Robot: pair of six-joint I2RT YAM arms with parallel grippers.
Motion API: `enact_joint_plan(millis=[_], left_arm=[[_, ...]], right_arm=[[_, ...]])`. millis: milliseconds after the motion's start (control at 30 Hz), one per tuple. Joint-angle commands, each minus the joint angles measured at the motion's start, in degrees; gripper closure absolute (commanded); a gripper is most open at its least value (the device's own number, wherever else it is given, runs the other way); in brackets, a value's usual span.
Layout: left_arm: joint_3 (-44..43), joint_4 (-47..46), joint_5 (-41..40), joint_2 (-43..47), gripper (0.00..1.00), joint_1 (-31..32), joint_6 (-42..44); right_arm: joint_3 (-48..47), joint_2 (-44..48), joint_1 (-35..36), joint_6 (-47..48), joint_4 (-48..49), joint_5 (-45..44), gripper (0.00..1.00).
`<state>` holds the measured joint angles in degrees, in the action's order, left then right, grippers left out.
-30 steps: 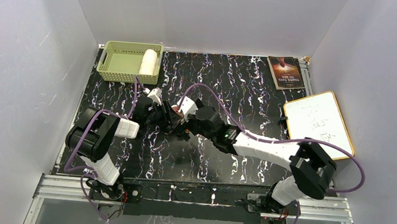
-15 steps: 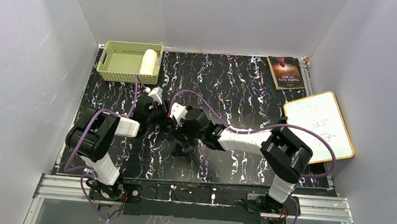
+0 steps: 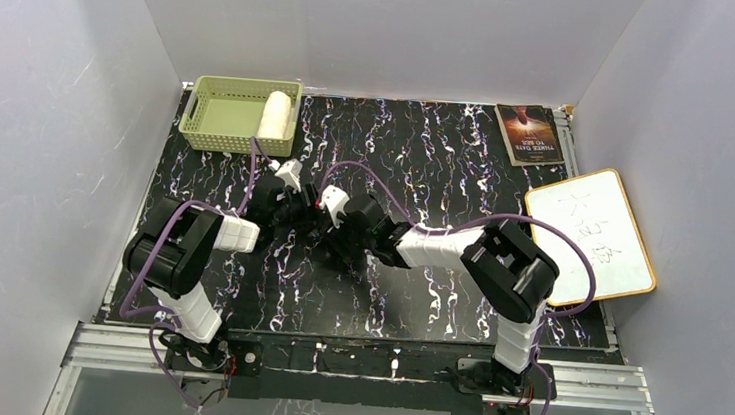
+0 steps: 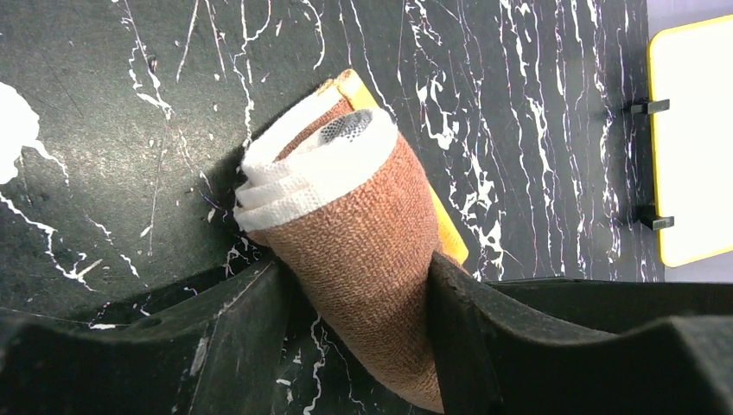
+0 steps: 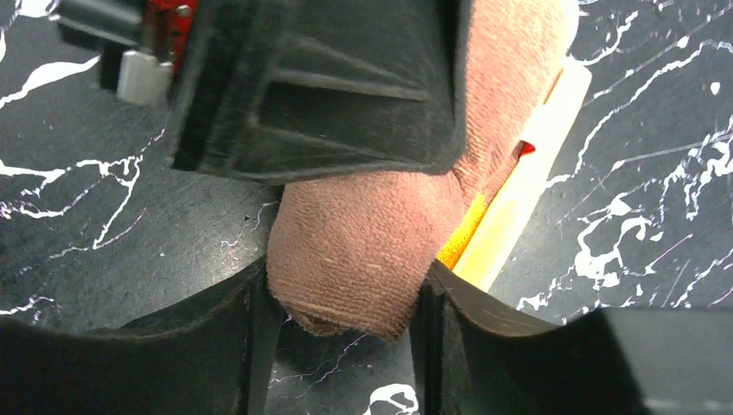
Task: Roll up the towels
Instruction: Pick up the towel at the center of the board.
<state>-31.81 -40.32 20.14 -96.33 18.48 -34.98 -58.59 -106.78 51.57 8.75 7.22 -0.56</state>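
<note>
Since 1 s ago my right arm [image 3: 440,246] has folded inward. Left gripper [image 4: 354,281] and right gripper [image 5: 341,298] both clench the rolled bear towel [image 4: 346,199] at mid-table; its long axis runs between them.

A rolled brown-and-orange cloth towel [image 4: 372,216] with white inner layers is clamped between the left gripper's [image 4: 354,268] two black fingers [image 4: 229,341], its coiled end jutting past the fingertips over the black marbled tabletop [image 4: 112,156].

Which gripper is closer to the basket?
Left. The left gripper lies off the right end of the basket, on its near side; the right gripper lies farther right and farther from it.
</note>
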Motion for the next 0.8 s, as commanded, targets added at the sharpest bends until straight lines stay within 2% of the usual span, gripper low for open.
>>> enact_joint_plan(millis=[0, 33, 100, 167, 300, 500, 633, 667, 767], left_arm=[[-0.01, 5.46, -1.86, -1.69, 0.44, -0.46, 1.92], [0.04, 5.36, -1.97, -1.52, 0.43, -0.46, 1.79], [0.47, 5.21, -2.87, -0.69, 0.34, -0.44, 1.09], [1.07, 4.3, -3.61, 0.43, 0.23, -0.42, 0.48], [1.73, 1.39, -3.26, 1.58, 0.14, -0.46, -0.86], [1.29, -5.87, 0.52, -2.95, 0.11, -0.46, -5.09], [2.37, -14.94, 3.01, -6.58, 0.1, -0.42, -10.0], [2.46, -16.28, 3.33, -7.12, 0.04, -0.38, -10.83], [2.29, -17.86, 3.71, -8.34, 0.02, 0.16, -11.82]], right_arm=[[-1.71, 0.47, -2.78, -4.44, 2.79, 2.92, 0.58], [-1.33, 0.64, -3.7, -5.55, 3.34, 4.98, 0.64], [-0.59, 0.97, -5.62, -7.83, 4.06, 8.34, 0.79], [0.28, 1.34, -7.28, -9.82, 4.89, 11.14, 0.85], [1.08, 1.38, -9.84, -16.01, 6.21, 18.06, 0.86], [2.6, -0.14, -12.7, -28.2, 11.05, 28.42, 0.87], [3.56, -1.85, -13.95, -33.81, 14.14, 32.17, 0.87], [3.53, -2.42, -14.28, -34.66, 14.12, 32.44, 0.87], [4.79, -3.85, -15.8, -38.53, 17.06, 34.7, 0.87]])
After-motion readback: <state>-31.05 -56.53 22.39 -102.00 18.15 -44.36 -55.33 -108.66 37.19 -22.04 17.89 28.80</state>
